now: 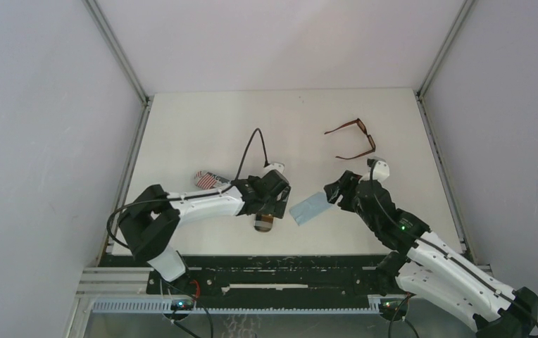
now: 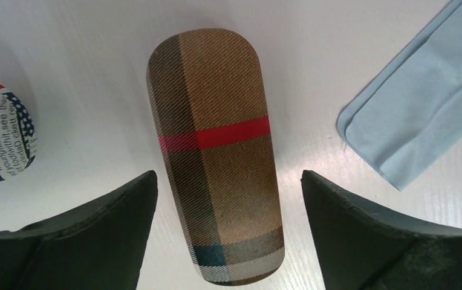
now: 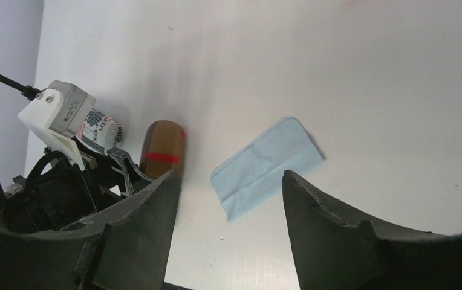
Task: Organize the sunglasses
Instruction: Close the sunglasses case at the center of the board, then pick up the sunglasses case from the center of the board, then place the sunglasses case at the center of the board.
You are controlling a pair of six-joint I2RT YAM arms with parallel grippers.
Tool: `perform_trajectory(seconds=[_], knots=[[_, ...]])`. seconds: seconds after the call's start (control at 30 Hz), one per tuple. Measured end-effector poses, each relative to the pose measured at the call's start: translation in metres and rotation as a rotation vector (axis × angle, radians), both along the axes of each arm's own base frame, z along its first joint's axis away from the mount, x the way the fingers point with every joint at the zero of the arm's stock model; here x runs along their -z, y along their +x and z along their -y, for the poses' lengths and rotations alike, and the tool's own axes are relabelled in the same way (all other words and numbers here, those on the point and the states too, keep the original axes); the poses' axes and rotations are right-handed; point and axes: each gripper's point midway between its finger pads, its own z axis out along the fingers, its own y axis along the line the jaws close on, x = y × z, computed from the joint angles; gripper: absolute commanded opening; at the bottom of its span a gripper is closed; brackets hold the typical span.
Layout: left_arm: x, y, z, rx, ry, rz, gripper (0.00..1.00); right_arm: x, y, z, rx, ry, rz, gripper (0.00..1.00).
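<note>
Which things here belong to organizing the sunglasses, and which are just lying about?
Job:
- brown sunglasses, lying open at the far right
- plaid case

Lying about:
- flag-print case
- light blue cloth

Plaid case [image 2: 213,157]: woven fabric, fine twill ribbing, matt. Cloth [image 2: 416,115] right of plaid case: soft light-blue textile, matt, creased. Printed case [image 2: 5,130] left of plaid case: smooth cover. Table [image 2: 313,42]: white, smooth, faint sheen. Sunglasses [image 1: 366,135]: brown plastic-looking frame.
</note>
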Motion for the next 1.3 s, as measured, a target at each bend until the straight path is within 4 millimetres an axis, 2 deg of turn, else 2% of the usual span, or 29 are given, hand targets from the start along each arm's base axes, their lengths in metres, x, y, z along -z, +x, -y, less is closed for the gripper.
perform_trajectory(seconds=[0.27, 0.47, 0.57, 0.7, 0.83, 0.93, 1.1, 1.3], knots=[[0.017, 0.0, 0.0, -0.016, 0.064, -0.036, 0.56, 0.012, -0.004, 0.01, 0.016, -0.033, -0.034, 0.61], [0.013, 0.004, 0.0, -0.024, 0.079, -0.04, 0.46, 0.01, -0.006, 0.011, 0.014, -0.03, -0.028, 0.6], [0.006, 0.013, -0.002, -0.034, 0.076, -0.038, 0.43, 0.007, -0.008, 0.013, 0.013, -0.021, -0.019, 0.6], [-0.018, 0.048, -0.008, -0.083, 0.044, -0.006, 0.41, 0.005, -0.009, 0.015, 0.015, -0.018, -0.015, 0.6], [-0.045, 0.102, -0.013, -0.13, 0.008, 0.05, 0.41, 0.009, -0.01, 0.017, 0.017, -0.031, -0.027, 0.6], [-0.057, 0.145, -0.017, -0.158, -0.01, 0.079, 0.41, 0.014, -0.009, 0.016, 0.01, -0.05, -0.044, 0.6], [-0.05, 0.191, -0.029, -0.178, 0.009, 0.081, 0.42, 0.029, -0.009, 0.012, -0.014, -0.09, -0.093, 0.6], [-0.032, 0.207, -0.04, -0.174, 0.025, 0.042, 0.43, 0.033, -0.008, 0.008, -0.035, -0.1, -0.107, 0.6]])
